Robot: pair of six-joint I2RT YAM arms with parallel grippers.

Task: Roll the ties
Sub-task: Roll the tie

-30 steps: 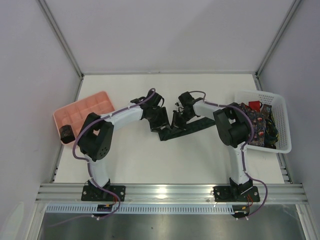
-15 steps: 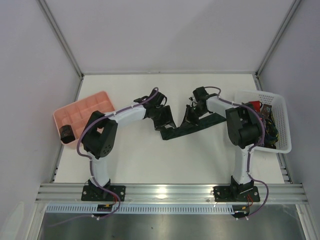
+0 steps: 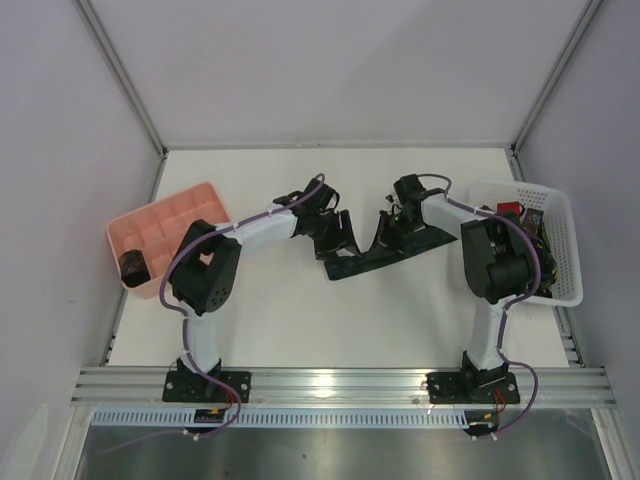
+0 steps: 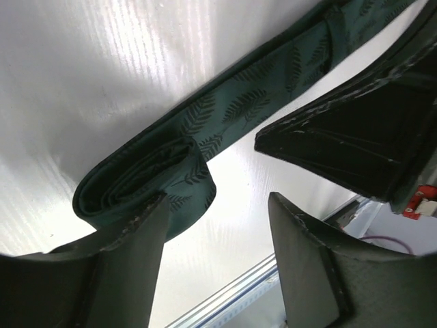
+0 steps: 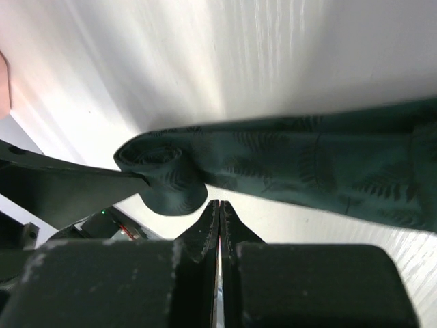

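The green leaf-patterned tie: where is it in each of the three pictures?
Top external: green tie slants across the picture's centre.
Left wrist: green tie runs from upper right to lower left.
Right wrist: green tie spans the middle.
Shared landmark: its rolled end.

A white table (image 3: 300,320) carries a pink compartment tray (image 3: 172,214) at its left edge and a white lattice plastic basket (image 3: 566,255) at its right edge, well apart. An aluminium rail (image 3: 340,383) runs along the near edge. Pale wall panels (image 3: 340,70) enclose the back and both sides.
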